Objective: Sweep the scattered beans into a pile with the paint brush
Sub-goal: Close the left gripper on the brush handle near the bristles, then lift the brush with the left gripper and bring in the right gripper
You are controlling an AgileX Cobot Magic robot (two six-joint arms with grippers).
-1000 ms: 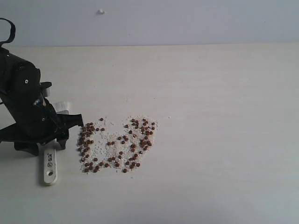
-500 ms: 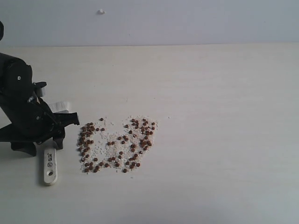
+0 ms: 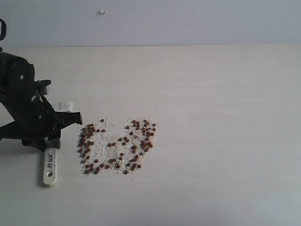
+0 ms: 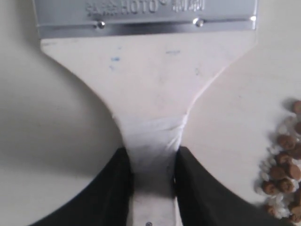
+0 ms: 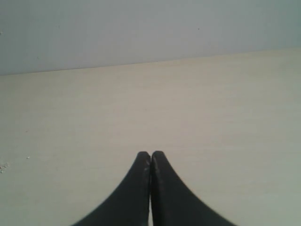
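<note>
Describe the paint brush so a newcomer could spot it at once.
On the pale table, find the black left gripper at the exterior view's left. It grips the paint brush, beside the beans: the only long flat thing, its pale handle ending in a hole.

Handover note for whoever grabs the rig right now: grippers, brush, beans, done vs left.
Left gripper: shut on the paint brush, clamping the narrow neck of the handle below the ferrule.
Right gripper: shut, holding nothing, above the table.
Beans: loose scattered patch mixed with pale grains, just right of the brush in the exterior view.
Done: brush grasped.
Left: all the sweeping; no pile formed yet.
</note>
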